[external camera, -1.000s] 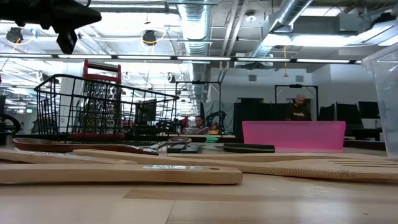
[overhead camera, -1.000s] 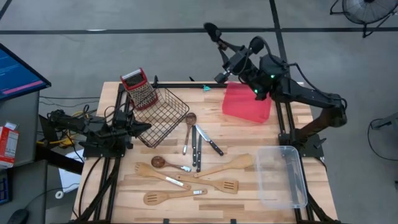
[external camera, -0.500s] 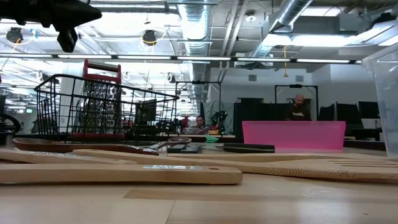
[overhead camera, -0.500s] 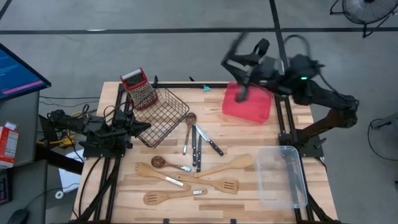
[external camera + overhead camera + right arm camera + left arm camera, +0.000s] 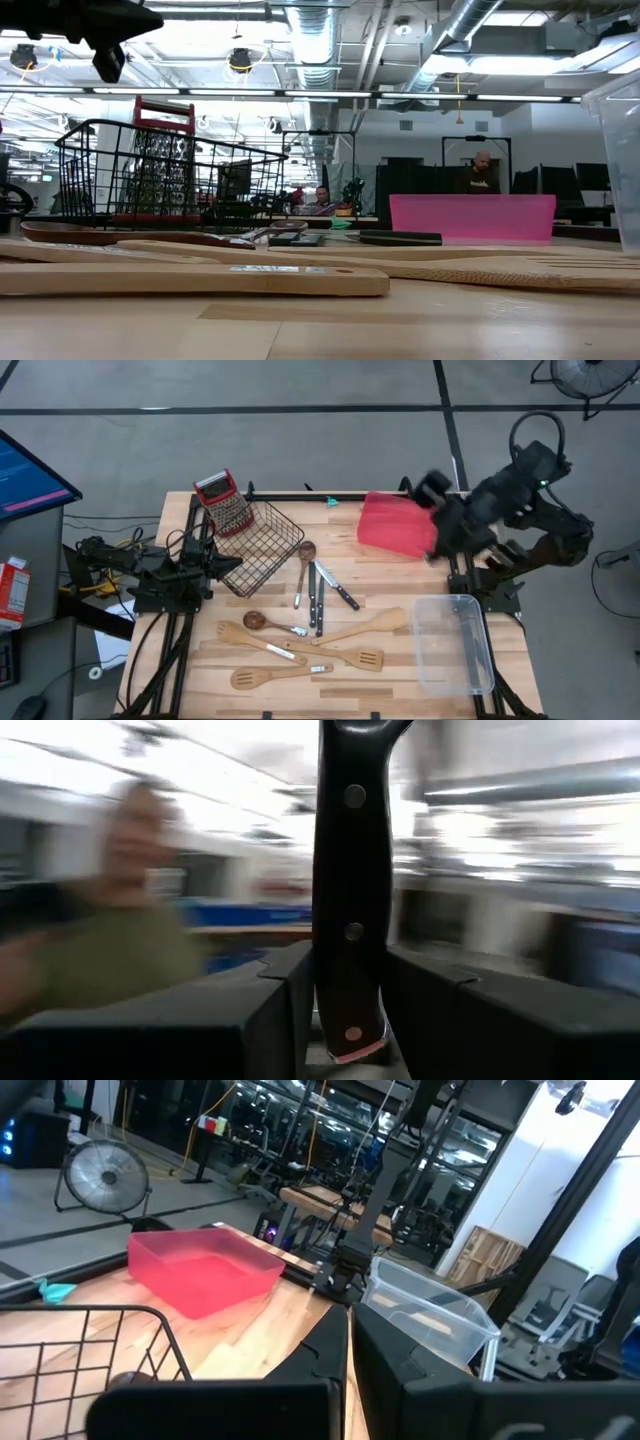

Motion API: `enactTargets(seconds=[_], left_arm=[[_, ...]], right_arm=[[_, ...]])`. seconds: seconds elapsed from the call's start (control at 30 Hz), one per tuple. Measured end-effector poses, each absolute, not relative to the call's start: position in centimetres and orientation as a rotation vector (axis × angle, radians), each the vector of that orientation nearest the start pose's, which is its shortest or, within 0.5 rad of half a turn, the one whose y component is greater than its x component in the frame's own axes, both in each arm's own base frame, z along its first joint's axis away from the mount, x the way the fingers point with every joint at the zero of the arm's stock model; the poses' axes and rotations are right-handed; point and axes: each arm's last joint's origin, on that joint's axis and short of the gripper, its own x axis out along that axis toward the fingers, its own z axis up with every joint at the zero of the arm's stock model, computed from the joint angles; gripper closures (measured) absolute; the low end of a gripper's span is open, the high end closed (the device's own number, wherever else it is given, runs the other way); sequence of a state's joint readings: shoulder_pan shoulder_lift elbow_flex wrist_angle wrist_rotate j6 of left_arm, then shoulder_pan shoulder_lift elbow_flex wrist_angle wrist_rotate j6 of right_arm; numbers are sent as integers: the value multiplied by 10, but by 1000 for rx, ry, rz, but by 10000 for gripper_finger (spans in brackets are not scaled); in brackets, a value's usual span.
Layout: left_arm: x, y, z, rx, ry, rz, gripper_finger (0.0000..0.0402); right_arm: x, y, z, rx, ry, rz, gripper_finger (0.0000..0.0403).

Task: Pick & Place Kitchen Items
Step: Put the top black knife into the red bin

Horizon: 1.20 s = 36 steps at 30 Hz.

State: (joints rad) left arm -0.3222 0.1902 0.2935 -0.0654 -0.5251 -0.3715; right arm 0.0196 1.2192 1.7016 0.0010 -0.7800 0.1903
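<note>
- Knife (image 5: 348,890), black-handled with rivets, stood clamped between the right gripper's (image 5: 345,1020) two dark fingers in the right wrist view, handle running straight up between them.
- From above, the right gripper (image 5: 437,525) showed only as a blur at the table's far right edge, just beside the red tray (image 5: 390,525); the knife could not be made out there.
- Room behind the knife was smeared, with a person's blurred shape to one side.
- Left gripper (image 5: 232,563) sat with its fingers fully closed on nothing, raised at the table's left side, right beside the black wire basket (image 5: 262,545).
- Basket held a red-topped grater (image 5: 225,505) leaning at its far-left corner.
- Remaining utensils lay on the wooden table (image 5: 380,575) between basket and clear plastic bin (image 5: 453,643).
- Three more black-handled knives (image 5: 319,595) lay near the middle, two nearly straight, one slanting towards the bin.
- Long spoon (image 5: 303,568) with a brown bowl lay beside them, bowl end nearest the basket.
- Dark-bowled spoon (image 5: 262,622) rested nearer the front, left of centre.
- Pale wooden spoon (image 5: 365,627) pointed its bowl towards the bin.
- Slotted wooden spatula (image 5: 350,656) lay just in front of it, and another spatula (image 5: 265,676) lay closest to the front edge; a further wooden piece (image 5: 250,640) crossed between them.
- Seen from table height, wooden handles (image 5: 200,278) filled the foreground, with the basket (image 5: 150,175) left and the red tray (image 5: 472,217) right.
</note>
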Motion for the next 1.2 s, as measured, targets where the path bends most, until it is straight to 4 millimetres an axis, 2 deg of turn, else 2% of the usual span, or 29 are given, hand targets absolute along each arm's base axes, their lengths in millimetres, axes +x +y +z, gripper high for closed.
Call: enactTargets(seconds=[0.07, 0.13, 0.33, 0.43, 0.63, 0.77, 0.9, 1.0, 1.2], left_arm=[[91, -15, 242, -370, -70, 195, 399], [91, -15, 242, -362, -70, 196, 399], [91, -15, 242, -359, -69, 196, 399], [91, -15, 242, -359, -69, 196, 399], [91, -15, 242, -360, -70, 196, 399], [91, -15, 242, -363, -72, 195, 399], [91, -15, 242, -364, -74, 195, 399], [91, -15, 242, -364, -75, 195, 399], [91, -15, 242, -361, -74, 196, 399]], right_arm=[[197, 32, 561, -3, -399, 950, 301], [199, 38, 563, 0, -429, 1004, 301], [205, 43, 562, 15, -444, 991, 301], [213, 37, 555, 70, -373, 821, 301], [226, 11, 527, 116, -119, 180, 301], [218, -16, 504, 112, 126, -240, 301], [208, -40, 468, 87, 458, -565, 301], [206, -57, 437, 97, 677, -675, 303], [207, -88, 364, 145, 947, -767, 304]])
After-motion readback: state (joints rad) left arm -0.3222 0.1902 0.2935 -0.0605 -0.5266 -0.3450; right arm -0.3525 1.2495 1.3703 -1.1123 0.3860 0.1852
